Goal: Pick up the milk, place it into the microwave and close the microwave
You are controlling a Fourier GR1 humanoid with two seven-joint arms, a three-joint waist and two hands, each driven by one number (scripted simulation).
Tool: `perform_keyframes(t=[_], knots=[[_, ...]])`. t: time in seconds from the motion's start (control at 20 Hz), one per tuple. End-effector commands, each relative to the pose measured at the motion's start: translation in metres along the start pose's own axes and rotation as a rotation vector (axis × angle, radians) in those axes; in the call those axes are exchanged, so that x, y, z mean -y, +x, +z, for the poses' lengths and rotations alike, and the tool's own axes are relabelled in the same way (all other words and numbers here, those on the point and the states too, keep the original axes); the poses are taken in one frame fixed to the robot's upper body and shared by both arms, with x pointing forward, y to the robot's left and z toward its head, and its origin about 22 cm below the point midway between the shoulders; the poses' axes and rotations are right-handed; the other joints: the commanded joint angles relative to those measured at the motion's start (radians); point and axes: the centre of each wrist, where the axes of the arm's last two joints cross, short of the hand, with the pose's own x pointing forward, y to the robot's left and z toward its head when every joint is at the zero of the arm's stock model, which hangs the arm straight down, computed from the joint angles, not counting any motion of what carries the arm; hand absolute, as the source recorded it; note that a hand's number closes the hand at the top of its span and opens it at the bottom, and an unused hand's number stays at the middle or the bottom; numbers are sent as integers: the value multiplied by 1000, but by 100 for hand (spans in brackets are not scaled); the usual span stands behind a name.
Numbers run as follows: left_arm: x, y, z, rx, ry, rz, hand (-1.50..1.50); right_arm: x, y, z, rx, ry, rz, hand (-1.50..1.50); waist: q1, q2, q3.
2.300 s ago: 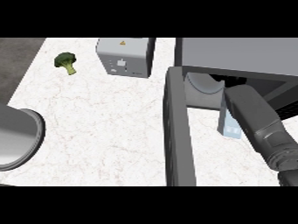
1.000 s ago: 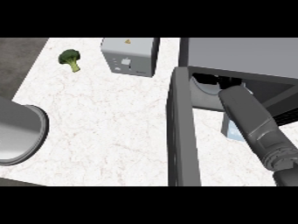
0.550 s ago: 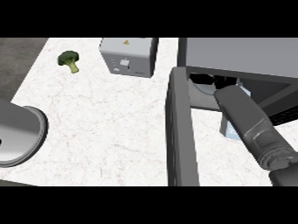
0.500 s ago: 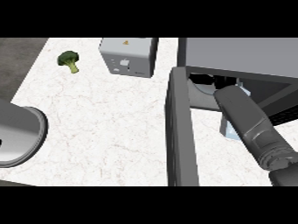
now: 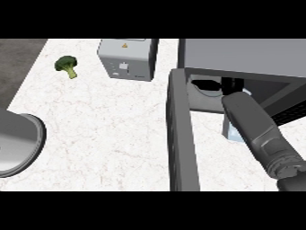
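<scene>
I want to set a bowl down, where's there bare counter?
The widest bare counter lies below the broccoli and the grey box, left of the open microwave door. At the microwave it is crowded: the right arm reaches inside and the milk stands just in front.

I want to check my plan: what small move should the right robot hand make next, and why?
Probably draw the right robot hand back out of the microwave: it reaches inside, while the milk shows beside the forearm, nearer the robot.

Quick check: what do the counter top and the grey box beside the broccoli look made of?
Counter top: likely pale marble or stone, faint veins across white. Grey box: probably metal, plain grey faces with a dull sheen.
</scene>
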Motion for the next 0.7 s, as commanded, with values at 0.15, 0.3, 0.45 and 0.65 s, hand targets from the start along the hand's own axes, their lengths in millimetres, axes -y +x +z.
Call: perform_keyframes(t=[0.15, 0.3, 0.45, 0.65], knots=[[1, 1, 8, 5, 10, -2, -150, 13, -20, 5, 18, 44, -93, -150, -25, -10, 0], [10, 8, 14, -21, -18, 5, -150, -5, -15, 22, 2, 65, -203, -150, -23, -11, 1], [19, 6, 29, -13, 1, 18, -150, -11, -23, 40, 14, 100, -276, -150, -40, -20, -1], [21, 13, 23, -21, -27, -14, -150, -17, -26, 54, 5, 107, -370, -150, -62, -27, -2]])
